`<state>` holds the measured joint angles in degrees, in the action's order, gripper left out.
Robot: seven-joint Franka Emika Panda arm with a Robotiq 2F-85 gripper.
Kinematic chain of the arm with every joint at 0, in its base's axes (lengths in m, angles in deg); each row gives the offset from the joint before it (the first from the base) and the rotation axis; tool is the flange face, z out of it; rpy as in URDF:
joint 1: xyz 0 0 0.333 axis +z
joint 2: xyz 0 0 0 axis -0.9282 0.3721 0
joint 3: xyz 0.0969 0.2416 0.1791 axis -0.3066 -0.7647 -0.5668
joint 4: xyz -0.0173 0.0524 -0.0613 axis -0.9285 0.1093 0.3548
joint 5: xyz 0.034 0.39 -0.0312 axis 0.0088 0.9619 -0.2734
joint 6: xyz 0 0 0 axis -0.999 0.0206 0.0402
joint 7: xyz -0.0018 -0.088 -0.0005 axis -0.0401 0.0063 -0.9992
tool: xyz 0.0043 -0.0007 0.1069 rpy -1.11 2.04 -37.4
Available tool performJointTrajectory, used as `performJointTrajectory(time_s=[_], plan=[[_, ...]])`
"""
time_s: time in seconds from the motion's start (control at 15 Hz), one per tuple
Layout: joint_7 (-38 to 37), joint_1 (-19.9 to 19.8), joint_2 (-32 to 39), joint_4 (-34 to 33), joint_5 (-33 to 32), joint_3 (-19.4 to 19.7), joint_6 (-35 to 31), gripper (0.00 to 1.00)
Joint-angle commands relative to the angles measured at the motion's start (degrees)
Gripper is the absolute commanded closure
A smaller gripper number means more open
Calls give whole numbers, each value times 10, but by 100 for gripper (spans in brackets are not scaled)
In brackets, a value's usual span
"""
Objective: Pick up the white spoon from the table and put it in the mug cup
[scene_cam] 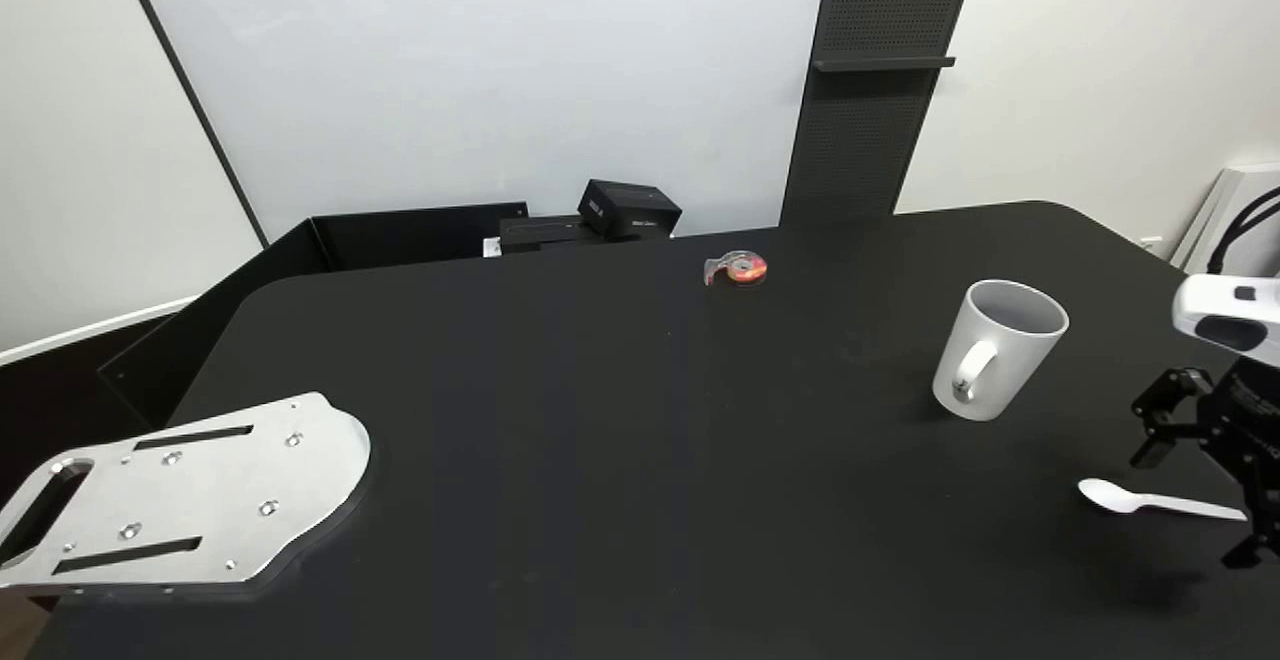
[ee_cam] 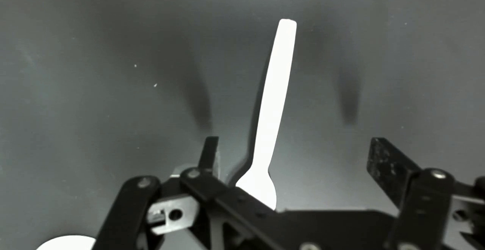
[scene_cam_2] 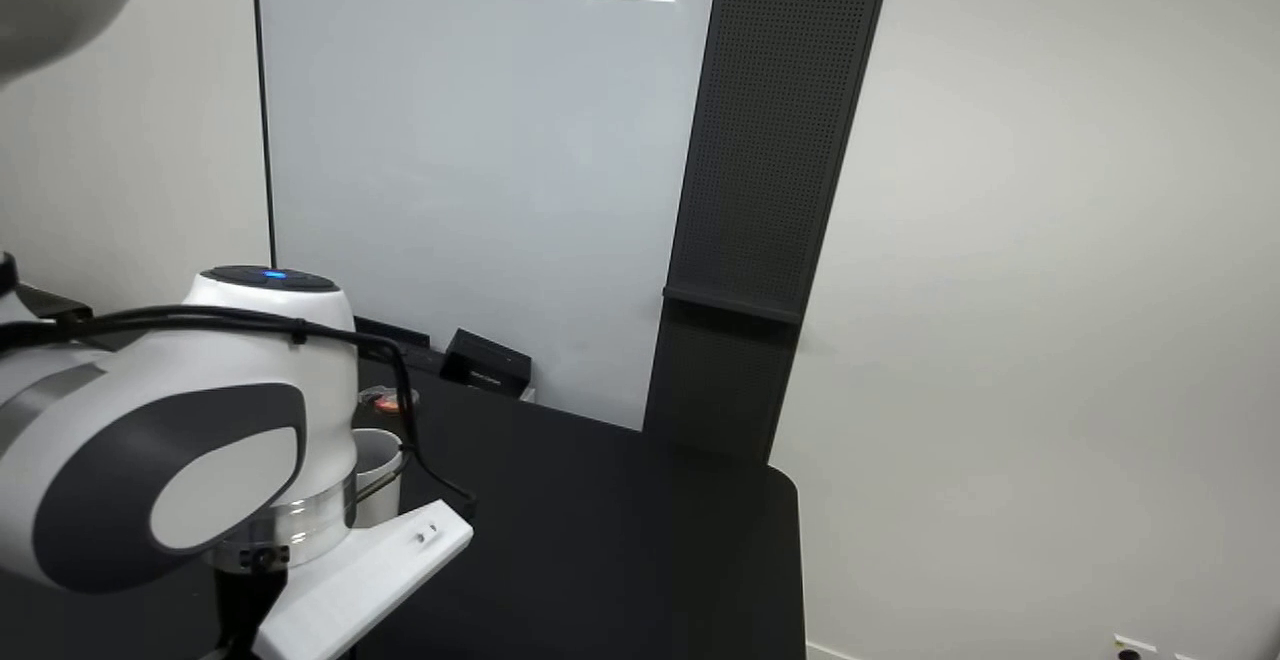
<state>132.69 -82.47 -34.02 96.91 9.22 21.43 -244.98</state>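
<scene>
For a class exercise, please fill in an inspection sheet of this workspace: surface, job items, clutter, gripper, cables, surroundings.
Surface: black table, with pale specks in the wrist view.
White spoon: lying on the table, ungripped.
Mug cup: standing mouth up; inner bottom not visible.
Clutter: tape dispenser and slotted metal-looking plate.
Gripper: jaws apart above the spoon, holding nothing.
Cables: black, running along the arm, partly looping free in an exterior view.
Surroundings: glossy white panel, dark perforated panel and black box behind the table.

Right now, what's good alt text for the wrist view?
The open gripper hovers over a white spoon lying on a dark table, handle pointing up the picture, bowl partly hidden by the gripper. At bottom left, a white rounded shape is cut off.
</scene>
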Motion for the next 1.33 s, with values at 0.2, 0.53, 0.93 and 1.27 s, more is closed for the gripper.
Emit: performJointTrajectory(time_s=[0.2,0.53,0.93,1.27], plan=[[-31,41,39,-32,-39,51,-18,0],[-60,85,54,-47,-65,100,-26,47],[-94,89,50,-55,-70,111,-7,88],[-113,90,29,-70,-74,116,51,94]])
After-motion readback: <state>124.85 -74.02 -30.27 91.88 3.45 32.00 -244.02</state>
